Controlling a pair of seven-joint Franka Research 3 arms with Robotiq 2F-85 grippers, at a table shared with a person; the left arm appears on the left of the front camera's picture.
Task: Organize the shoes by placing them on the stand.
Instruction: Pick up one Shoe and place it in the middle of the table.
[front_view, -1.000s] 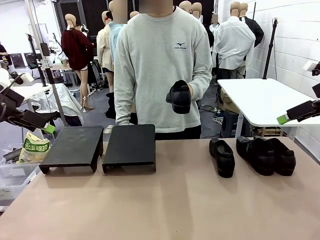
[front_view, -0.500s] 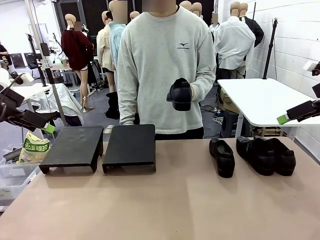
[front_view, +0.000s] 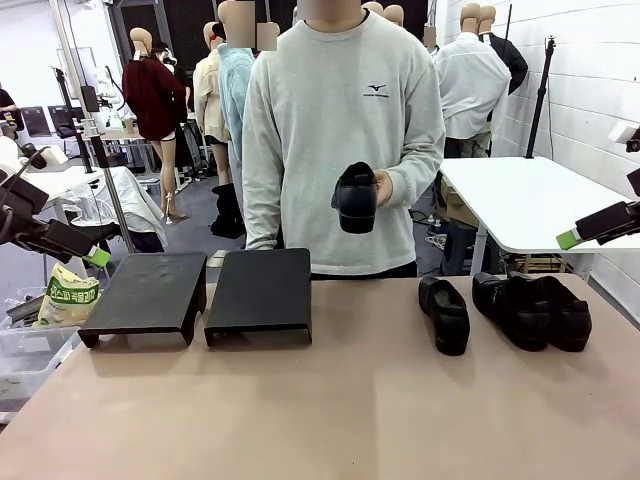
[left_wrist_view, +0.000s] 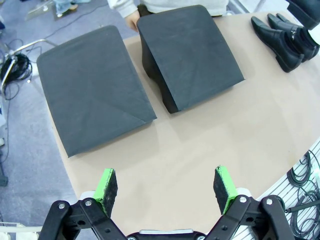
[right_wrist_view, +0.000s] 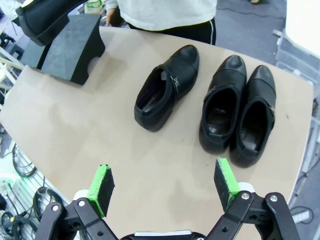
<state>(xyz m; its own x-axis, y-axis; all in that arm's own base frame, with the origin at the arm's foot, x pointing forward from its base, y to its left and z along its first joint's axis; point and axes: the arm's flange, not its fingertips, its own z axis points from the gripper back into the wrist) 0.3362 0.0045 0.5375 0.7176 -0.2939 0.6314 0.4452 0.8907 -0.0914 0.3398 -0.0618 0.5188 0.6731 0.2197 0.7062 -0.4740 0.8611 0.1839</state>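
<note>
Front view: a person's hand holds one shoe up behind the stands, likely offering it. Three shoes wait on the bench right of the stands.

Left wrist view: left jaws released above the bare stands.

Right wrist view: right jaws released over those three; the raised shoe is cut off by the edge.

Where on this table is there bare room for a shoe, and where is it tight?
The left stand and right stand have bare tops. The table is bare along its whole near side and between the right stand and the lone shoe. Crowded: far right, where the pair lies touching, close to that shoe.
</note>
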